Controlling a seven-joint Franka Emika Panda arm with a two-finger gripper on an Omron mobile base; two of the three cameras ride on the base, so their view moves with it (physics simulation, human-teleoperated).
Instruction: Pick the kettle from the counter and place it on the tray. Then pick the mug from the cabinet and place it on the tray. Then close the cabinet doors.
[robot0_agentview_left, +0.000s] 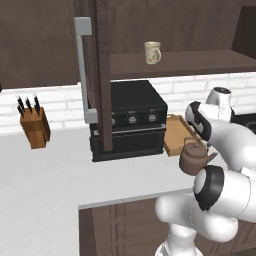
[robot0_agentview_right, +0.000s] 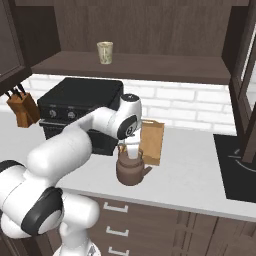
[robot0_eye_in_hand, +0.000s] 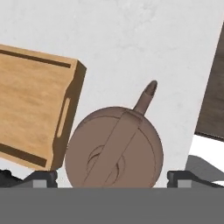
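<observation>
Worktop (robot0_agentview_left: 45, 175): wide white-grey slab over dark wood base cabinets, white brick wall behind.

Cabinet (robot0_agentview_right: 145, 22): dark brown wall unit above the worktop, doors open. One cabinet door (robot0_agentview_left: 100, 75) stands edge-on in the left base view with a long grey bar handle (robot0_agentview_left: 82, 70). Inner shelf (robot0_agentview_right: 135, 67) carries the mug.

Black oven (robot0_agentview_left: 132, 120) sits on the worktop under the shelf, knobs on its front.

Tray (robot0_agentview_left: 179, 134): light wooden, raised rim, slot handle in the end wall, lying on the worktop just right of the oven. Bare inside, as far as the hand view shows it.

Knife block (robot0_agentview_left: 35, 127): wooden, dark handles sticking up, well left of the oven.

Kettle (robot0_agentview_right: 131, 169): squat brown, upright on the worktop near the front edge, just beside the tray's near end. Hand view looks straight down on it, arched handle across the lid, spout pointing away from the tray; touching the tray or not, cannot tell.

Mug (robot0_agentview_left: 152, 52): cream, loop handle, upright on the cabinet shelf, well above the kettle.

End effector (robot0_eye_in_hand: 112, 177): directly over the kettle, fingers spread wide, one tip on either side of the kettle body, holding nothing.
</observation>
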